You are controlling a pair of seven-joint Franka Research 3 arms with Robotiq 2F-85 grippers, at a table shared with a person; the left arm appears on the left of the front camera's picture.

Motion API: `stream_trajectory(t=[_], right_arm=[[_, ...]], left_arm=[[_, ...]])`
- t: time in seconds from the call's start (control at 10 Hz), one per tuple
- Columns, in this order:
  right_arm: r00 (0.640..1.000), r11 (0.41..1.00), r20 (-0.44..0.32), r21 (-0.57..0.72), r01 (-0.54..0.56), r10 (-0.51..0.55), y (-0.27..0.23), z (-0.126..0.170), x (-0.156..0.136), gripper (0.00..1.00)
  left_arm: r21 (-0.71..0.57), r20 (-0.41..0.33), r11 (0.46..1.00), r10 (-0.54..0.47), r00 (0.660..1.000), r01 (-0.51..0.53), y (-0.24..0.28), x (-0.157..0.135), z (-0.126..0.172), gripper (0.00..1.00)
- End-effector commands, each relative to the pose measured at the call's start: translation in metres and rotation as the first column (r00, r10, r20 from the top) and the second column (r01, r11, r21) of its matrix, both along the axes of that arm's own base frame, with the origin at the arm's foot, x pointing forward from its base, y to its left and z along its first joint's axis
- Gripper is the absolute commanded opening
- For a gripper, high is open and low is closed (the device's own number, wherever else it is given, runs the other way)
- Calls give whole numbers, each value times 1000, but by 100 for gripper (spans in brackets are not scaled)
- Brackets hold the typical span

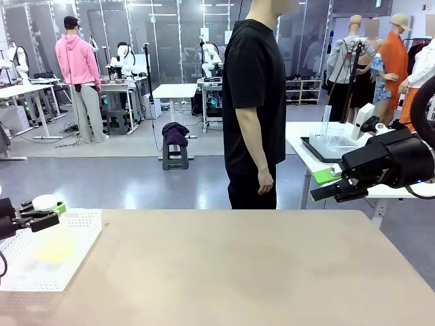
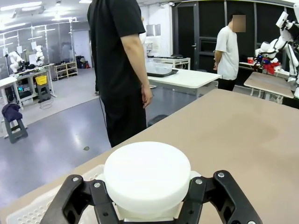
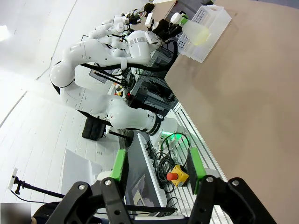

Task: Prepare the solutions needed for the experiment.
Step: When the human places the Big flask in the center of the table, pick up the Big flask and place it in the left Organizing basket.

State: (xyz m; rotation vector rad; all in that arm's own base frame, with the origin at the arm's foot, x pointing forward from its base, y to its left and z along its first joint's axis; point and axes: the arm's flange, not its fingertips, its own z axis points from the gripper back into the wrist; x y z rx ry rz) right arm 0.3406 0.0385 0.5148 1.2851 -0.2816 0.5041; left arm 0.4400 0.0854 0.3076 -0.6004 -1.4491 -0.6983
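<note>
While the left pincer (image 2: 152,205) pinches a white-capped bottle (image 2: 147,179) above the white perforated tray (image 1: 75,234), preparation looks barely begun.
The solutions (image 1: 54,252) show yellowish low in that bottle; the right pincer (image 3: 156,175) hangs spread, empty, beyond the bare surface (image 1: 258,272).

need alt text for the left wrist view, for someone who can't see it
The left gripper is shut on a white round cap above a white perforated tray at the edge of a tan table. A person in black stands at the far side, arms down.
</note>
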Motion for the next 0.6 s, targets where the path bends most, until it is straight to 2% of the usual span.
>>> stream_trajectory(t=[0.0, 0.5], right_arm=[[1000, 1000, 16, 8, -7, 7, -1, 1, 2, 64], [1000, 1000, 16, 8, -7, 7, -1, 1, 2, 64]], left_arm=[[5, 18, 998, 55, 998, -55, -1, 4, -6, 0], [36, -3, 991, 125, 992, -125, -10, 6, -32, 0]])
